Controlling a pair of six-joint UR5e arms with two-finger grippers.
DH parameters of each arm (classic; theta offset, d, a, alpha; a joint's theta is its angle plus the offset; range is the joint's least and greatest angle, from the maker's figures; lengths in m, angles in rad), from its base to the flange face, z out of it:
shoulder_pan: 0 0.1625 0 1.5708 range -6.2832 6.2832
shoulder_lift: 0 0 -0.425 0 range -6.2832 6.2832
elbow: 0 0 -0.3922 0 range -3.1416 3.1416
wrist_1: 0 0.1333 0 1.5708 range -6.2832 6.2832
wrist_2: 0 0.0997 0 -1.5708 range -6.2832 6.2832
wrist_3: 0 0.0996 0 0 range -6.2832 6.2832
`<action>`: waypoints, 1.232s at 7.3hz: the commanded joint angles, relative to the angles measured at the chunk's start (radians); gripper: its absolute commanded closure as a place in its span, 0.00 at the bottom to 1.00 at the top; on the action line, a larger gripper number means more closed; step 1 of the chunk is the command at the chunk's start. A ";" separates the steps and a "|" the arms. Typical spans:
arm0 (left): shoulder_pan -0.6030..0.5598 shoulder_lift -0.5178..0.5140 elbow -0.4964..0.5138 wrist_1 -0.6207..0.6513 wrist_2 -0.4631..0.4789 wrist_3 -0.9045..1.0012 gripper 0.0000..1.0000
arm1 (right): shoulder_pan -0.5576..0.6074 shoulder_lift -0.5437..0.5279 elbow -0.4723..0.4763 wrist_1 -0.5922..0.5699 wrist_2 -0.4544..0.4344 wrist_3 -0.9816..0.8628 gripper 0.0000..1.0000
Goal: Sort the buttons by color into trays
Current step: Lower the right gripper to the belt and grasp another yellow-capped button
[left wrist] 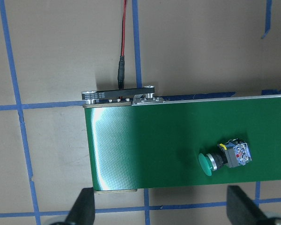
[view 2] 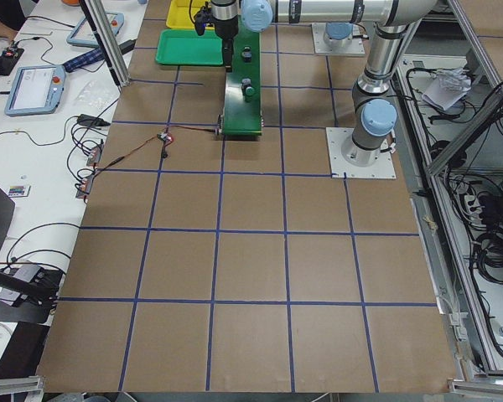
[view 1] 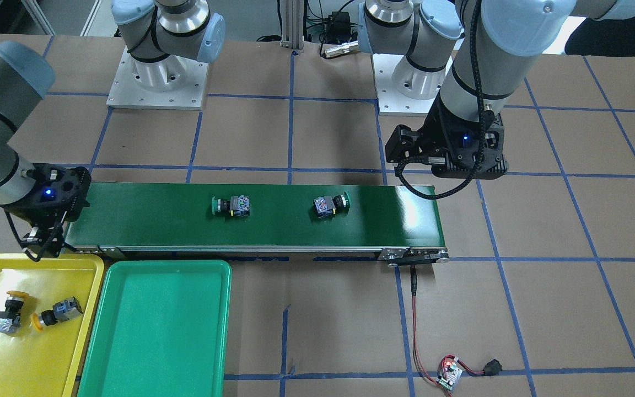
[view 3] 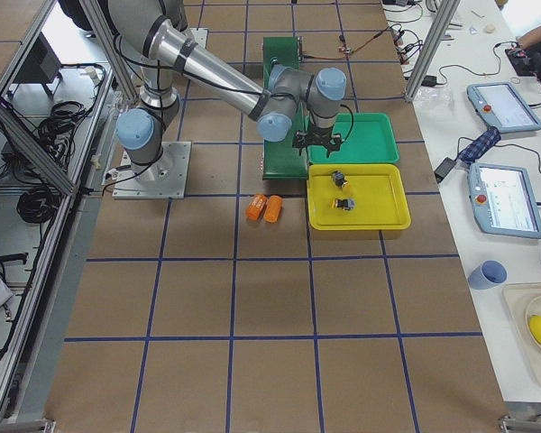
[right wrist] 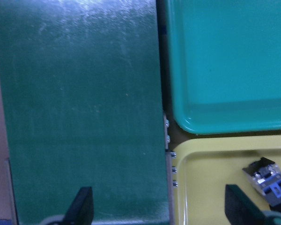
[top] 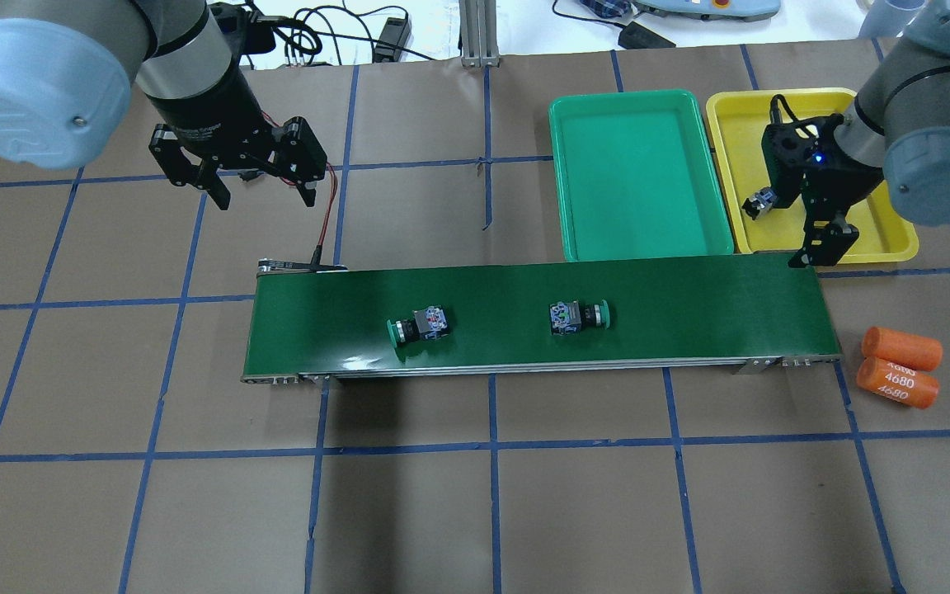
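Two green-capped buttons (view 1: 230, 205) (view 1: 331, 204) lie on their sides on the dark-green conveyor belt (view 1: 157, 215). Two yellow-capped buttons (view 1: 10, 314) (view 1: 55, 314) lie in the yellow tray (view 1: 97, 275). Beside it, the green tray (view 1: 157, 331) holds nothing. My right gripper (top: 817, 245) hangs open and empty over the belt's end at the yellow tray's near rim. My left gripper (top: 265, 198) is open and empty above the paper just beyond the belt's other end. The left wrist view has one green button (left wrist: 225, 157) on the belt, ahead of its fingers (left wrist: 84, 208).
Two orange cylinders (top: 900, 351) (top: 895, 385), one marked 4680, lie on the table past the belt's right end. A red wire runs from the belt's left end to a small circuit board (view 1: 450, 375). Brown paper with blue tape lines covers the table.
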 commanded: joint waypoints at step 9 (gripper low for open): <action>-0.015 0.020 0.041 -0.026 -0.006 -0.049 0.00 | 0.355 -0.034 0.180 -0.161 -0.116 0.243 0.00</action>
